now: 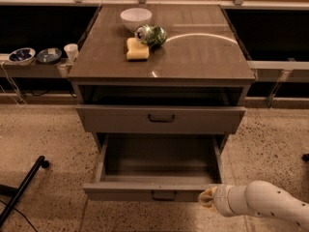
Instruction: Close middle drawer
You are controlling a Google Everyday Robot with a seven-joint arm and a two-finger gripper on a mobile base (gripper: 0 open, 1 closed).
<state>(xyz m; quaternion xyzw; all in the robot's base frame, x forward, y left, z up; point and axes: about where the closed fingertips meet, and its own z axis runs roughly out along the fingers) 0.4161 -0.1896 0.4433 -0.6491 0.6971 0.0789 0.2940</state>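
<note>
The middle drawer [126, 191] stands pulled far out below the front edge of the bench [203, 62], its empty box open to view and its dark handle [163, 195] at the centre of the front. The gripper [207, 197] sits low at the right end of that drawer front, touching it or just beside it, below the bench's front right corner. The white arm [263, 203] reaches in from the lower right. The gripper is closed.

The step in hand looks like the push that shuts the drawer, which has almost all of its travel left. Contact sits well off centre, so a hard shove there could skew the box on its runners and jam it. A better push would be nearer the handle, or else slow and straight toward the bench's back edge. The force should stay level and flat on the front so the gripper does not slip off the right end. The top drawer [161, 119] above stands slightly out, so the arm should stay low beneath it.
</note>
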